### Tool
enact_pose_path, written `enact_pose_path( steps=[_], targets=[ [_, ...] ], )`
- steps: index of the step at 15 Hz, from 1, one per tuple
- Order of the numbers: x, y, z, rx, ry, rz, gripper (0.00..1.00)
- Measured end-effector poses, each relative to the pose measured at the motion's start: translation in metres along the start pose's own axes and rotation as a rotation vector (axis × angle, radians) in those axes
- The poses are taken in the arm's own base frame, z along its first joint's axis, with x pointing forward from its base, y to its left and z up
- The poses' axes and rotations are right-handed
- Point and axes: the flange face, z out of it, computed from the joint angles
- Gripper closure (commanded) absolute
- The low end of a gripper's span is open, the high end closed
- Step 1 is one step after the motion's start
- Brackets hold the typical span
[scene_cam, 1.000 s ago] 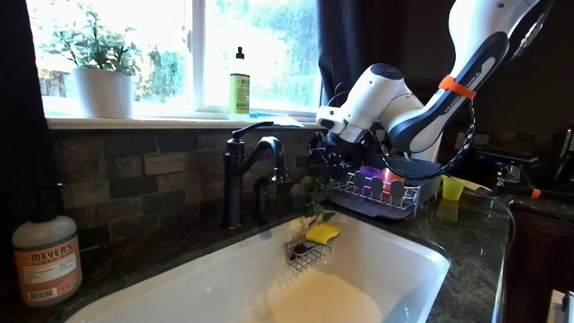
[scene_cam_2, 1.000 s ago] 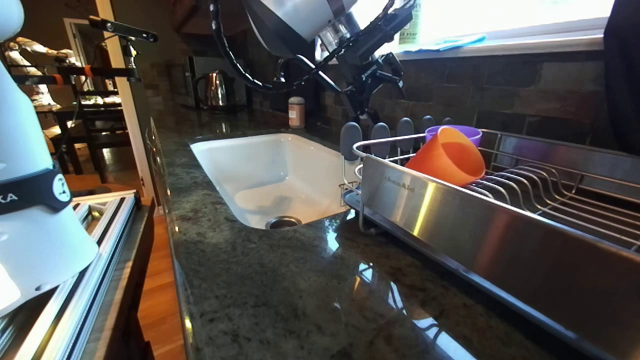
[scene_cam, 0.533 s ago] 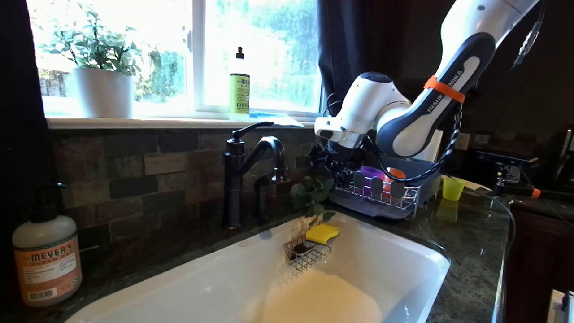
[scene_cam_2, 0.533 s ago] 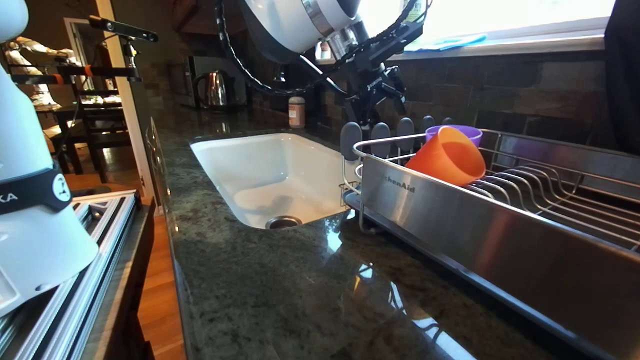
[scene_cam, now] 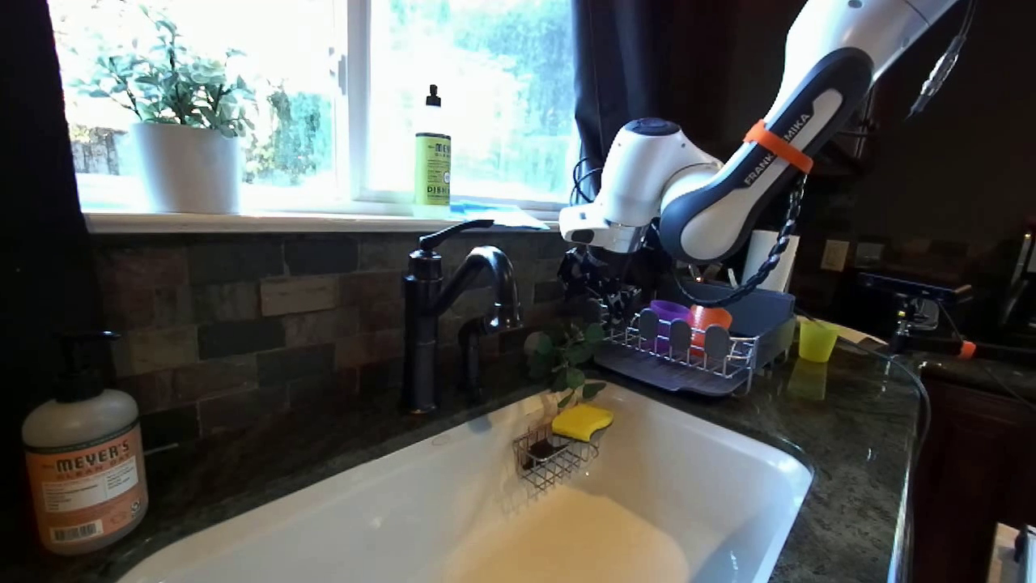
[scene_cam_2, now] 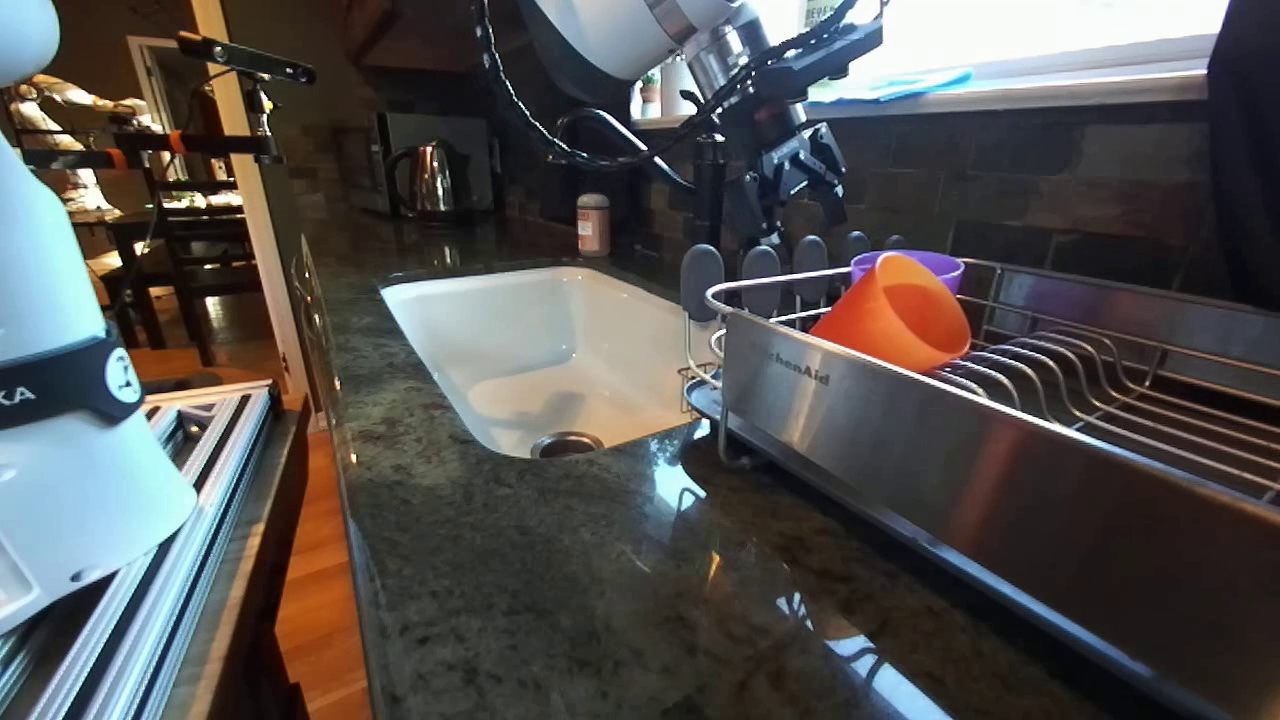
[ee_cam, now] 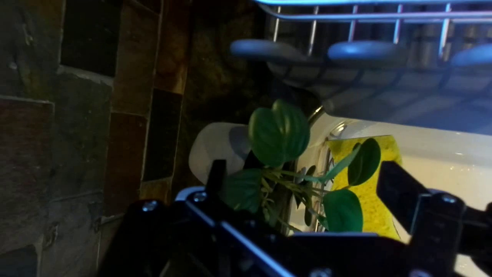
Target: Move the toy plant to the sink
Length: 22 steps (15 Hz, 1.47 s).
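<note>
Hovering just above the toy plant (scene_cam: 566,356) with the Robotiq gripper (ee_cam: 305,177), and holding both fingers (ee_cam: 400,190) well apart, with the grasp unclosed. Showing dark green leaves between these fingers in the wrist view, without telling touch from mere overlap at the left one.

Placing the toy plant, in an exterior view, at the far corner of the white sink (scene_cam: 380,502), between the black faucet (scene_cam: 421,340) on the left and the dish rack (scene_cam: 688,376) on the right; overlapping the rim with the lowest leaves, just above the yellow sponge (scene_cam: 583,423) on the wire caddy (scene_cam: 538,461). Leaving unclear the footing beneath the stems.

Not making out the toy plant in an exterior view, but catching there the round drain (scene_cam_2: 567,445) at the near end of the sink, the orange cup (scene_cam_2: 890,315) lying tilted in the dish rack with the purple cup (scene_cam_2: 910,265) just beyond, and the steel kettle (scene_cam_2: 433,180) on the far counter.

Showing in the wrist view a pale rounded shape (ee_cam: 213,148) left of the leaves, too dim to name, and the sponge to their right, partly behind the right finger. Revealing only in an exterior view the lime-green cup (scene_cam: 817,340), right of the dish rack.
</note>
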Motion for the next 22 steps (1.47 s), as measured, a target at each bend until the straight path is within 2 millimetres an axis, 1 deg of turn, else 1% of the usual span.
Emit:
enact_pose_path(
  steps=[4,22],
  targets=[
    [-0.0026,0.0072,0.0005,-0.005,-0.008,0.000,0.00],
    [-0.0022,0.0079,0.0023,-0.004,-0.008,-0.001,0.00]
  ],
)
